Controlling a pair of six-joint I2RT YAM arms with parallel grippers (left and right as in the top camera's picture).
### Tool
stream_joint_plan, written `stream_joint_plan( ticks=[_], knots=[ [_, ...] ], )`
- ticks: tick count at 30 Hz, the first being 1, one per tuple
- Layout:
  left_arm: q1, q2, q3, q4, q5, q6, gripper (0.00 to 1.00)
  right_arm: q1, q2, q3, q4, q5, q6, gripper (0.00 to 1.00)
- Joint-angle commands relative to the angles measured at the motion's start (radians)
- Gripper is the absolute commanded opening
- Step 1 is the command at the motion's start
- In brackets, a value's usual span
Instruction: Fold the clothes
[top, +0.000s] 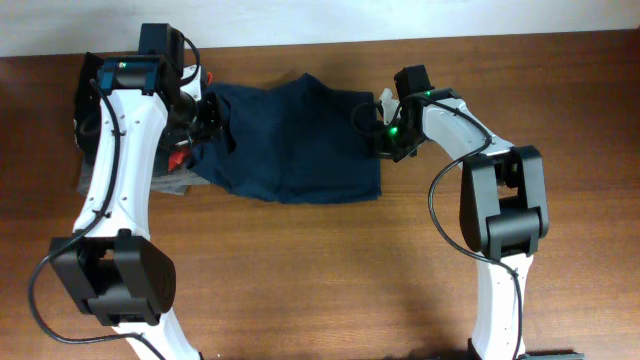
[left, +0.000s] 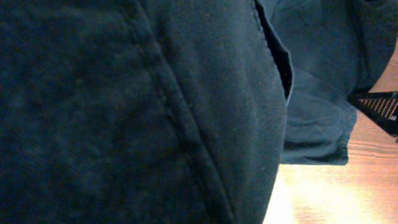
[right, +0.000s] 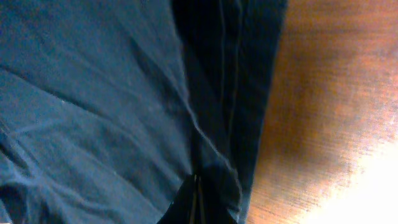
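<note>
A navy blue garment lies spread at the back middle of the wooden table. My left gripper is at the garment's left edge. Navy cloth fills the left wrist view right up to the camera and hides the fingers, so the gripper looks shut on the cloth. My right gripper is at the garment's right edge. In the right wrist view its fingers are pressed together on a fold of the cloth beside the hem.
A pile of other clothes, grey, red and black, lies at the far left under the left arm. Bare wood makes up the front of the table. The table's back edge runs just behind the garment.
</note>
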Motion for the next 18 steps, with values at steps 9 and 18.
stream_joint_plan(
  ticks=[9, 18],
  knots=[
    [-0.158, -0.006, 0.025, 0.127, 0.018, -0.014, 0.05, 0.002, 0.017, -0.007, -0.218, 0.088, 0.032, 0.04],
    [-0.356, 0.082, 0.025, 0.247, -0.135, 0.004, 0.1, 0.002, 0.021, -0.007, -0.239, 0.103, 0.032, 0.04]
  ],
)
